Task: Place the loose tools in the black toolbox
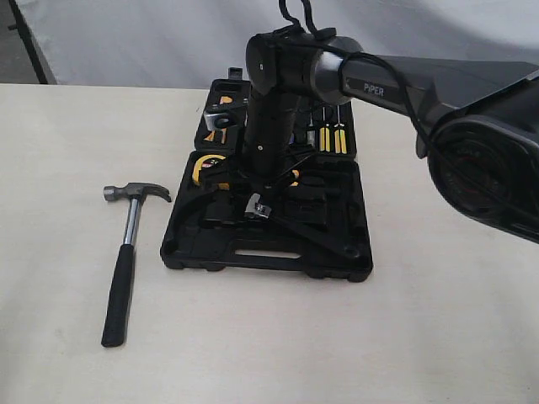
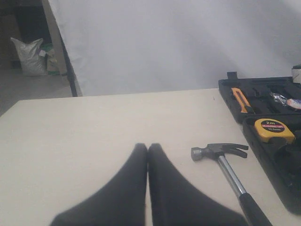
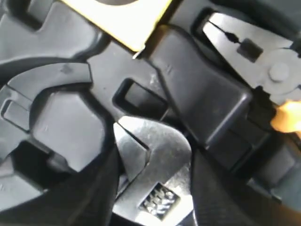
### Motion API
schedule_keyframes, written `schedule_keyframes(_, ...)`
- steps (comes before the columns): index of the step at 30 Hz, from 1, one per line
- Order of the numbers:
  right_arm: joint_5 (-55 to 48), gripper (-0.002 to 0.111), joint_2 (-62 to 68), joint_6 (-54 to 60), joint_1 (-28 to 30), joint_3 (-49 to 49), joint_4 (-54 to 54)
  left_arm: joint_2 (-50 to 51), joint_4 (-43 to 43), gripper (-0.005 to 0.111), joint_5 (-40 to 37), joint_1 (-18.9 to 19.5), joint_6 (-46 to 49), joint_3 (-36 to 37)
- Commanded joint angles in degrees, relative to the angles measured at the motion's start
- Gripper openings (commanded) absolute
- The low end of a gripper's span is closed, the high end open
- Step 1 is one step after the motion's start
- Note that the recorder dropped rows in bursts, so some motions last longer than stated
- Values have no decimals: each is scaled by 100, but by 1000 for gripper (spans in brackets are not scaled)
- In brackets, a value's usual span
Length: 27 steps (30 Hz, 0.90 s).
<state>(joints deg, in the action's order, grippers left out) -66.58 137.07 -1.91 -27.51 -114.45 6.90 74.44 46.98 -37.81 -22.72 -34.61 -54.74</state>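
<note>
The black toolbox (image 1: 261,261) lies open on the table, its two moulded halves flat. My right gripper (image 1: 257,204) reaches down into the near half, shut on the silver head of the adjustable wrench (image 3: 153,176), which sits low over a recess of the toolbox (image 3: 70,117). The claw hammer (image 1: 126,252) lies on the table left of the case, head away from the front edge. My left gripper (image 2: 147,147) hovers shut and empty over bare table, the hammer (image 2: 221,155) beside it. A small wrapped item, probably the tape roll (image 2: 283,100), rests in the far half.
A yellow tape measure (image 1: 206,167) and orange-handled pliers (image 3: 254,42) sit in the case, with yellow-and-black screwdrivers (image 1: 328,135) in the far half. The right arm's black body (image 1: 278,93) stands over the case's middle. A white backdrop hangs behind the table.
</note>
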Motion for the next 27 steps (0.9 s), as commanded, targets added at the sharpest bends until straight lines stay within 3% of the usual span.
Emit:
schedule_keyframes(1, 50, 1, -144, 117, 23, -15, -91, -46, -78, 1, 97, 19, -59, 53)
schedule_keyframes(12, 226, 0, -406, 1678, -66, -15, -97, -46, -78, 1, 97, 19, -59, 53)
schedule_keyframes(27, 716, 0, -126, 1976, -238, -15, -483, -46, -78, 1, 97, 19, -59, 53)
